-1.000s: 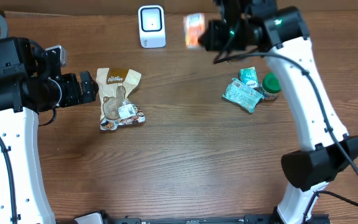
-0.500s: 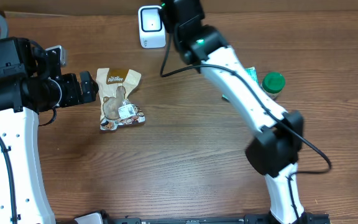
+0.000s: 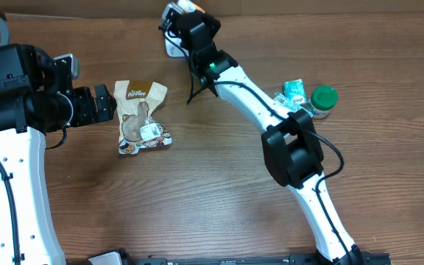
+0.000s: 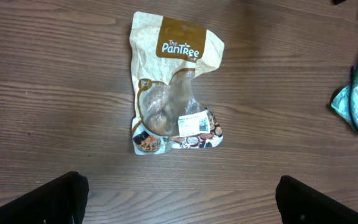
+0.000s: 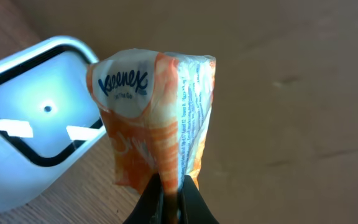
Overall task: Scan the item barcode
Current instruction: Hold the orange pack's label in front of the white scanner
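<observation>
Clamped on the tissue pack's [image 5: 157, 112] lower edge, mid-frame beside the scanner [image 5: 36, 118] at left, the right gripper [image 5: 169, 190] should, I judge, turn the barcode squarely toward its window.

My right gripper [image 3: 181, 16] pinches an orange pack [image 3: 189, 6] over the white scanner [image 3: 171, 47] at the far edge; my left gripper [image 3: 109, 101] hangs spread beside the snack pouch [image 3: 140, 118].

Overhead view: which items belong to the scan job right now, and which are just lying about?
In the job: Kleenex pack, pinched in the right gripper; white scanner next to it.
Lying about: PanTree pouch, teal packets, green-lidded jar.
</observation>
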